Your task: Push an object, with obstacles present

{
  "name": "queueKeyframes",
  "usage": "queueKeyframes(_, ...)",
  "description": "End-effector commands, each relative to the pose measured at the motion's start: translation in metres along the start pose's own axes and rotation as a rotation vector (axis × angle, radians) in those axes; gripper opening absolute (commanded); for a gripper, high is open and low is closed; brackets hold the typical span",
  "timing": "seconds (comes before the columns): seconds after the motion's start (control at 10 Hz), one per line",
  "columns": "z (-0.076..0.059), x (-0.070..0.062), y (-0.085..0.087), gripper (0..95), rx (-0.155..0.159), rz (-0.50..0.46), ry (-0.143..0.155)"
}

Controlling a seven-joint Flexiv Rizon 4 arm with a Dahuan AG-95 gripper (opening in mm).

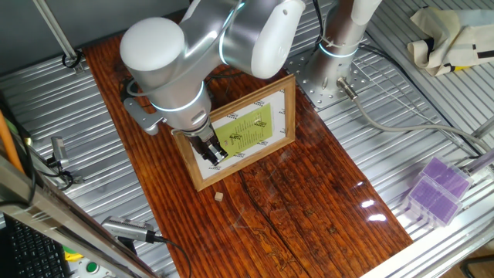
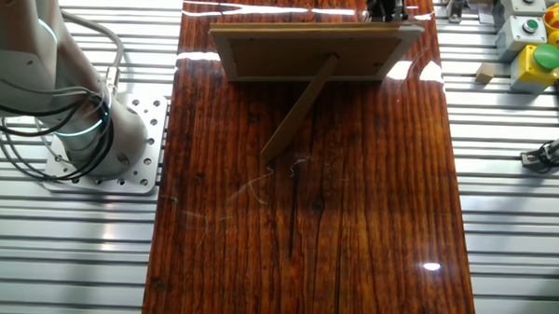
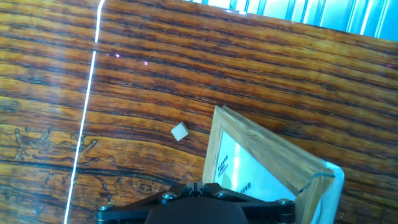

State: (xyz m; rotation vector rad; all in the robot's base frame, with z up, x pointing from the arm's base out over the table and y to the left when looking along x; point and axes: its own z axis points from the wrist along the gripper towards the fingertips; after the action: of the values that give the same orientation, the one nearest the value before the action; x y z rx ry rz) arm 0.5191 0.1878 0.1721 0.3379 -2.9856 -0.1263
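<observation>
The tiny pale beige cube (image 1: 219, 197) lies on the dark wood board, just in front of the picture frame's near edge. In the hand view the cube (image 3: 180, 131) sits a little left of the frame's corner (image 3: 261, 158). The light-wood picture frame (image 1: 241, 131) stands tilted on its back strut, with the yellow-green sheet facing up. From the other fixed view I see only its back (image 2: 311, 48), and the cube is hidden. My gripper (image 1: 215, 154) hangs over the frame's lower left part with its fingers together and empty. It shows in the hand view (image 3: 198, 185) and at the top of the other fixed view (image 2: 387, 6).
Purple boxes (image 1: 437, 189) sit on the metal table at the right. The arm's base (image 2: 94, 141) and cables stand beside the board. A yellow box with a green button (image 2: 542, 62) and a small beige block (image 2: 485, 74) lie off the board.
</observation>
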Motion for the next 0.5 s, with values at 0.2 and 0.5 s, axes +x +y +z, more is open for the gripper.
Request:
queueKeyframes(0.2,0.0000,0.0007,-0.0001,0.0,-0.001,0.009,0.000)
queueKeyframes(0.5,0.0037,-0.0022,0.0028,0.0,-0.006,0.036,-0.001)
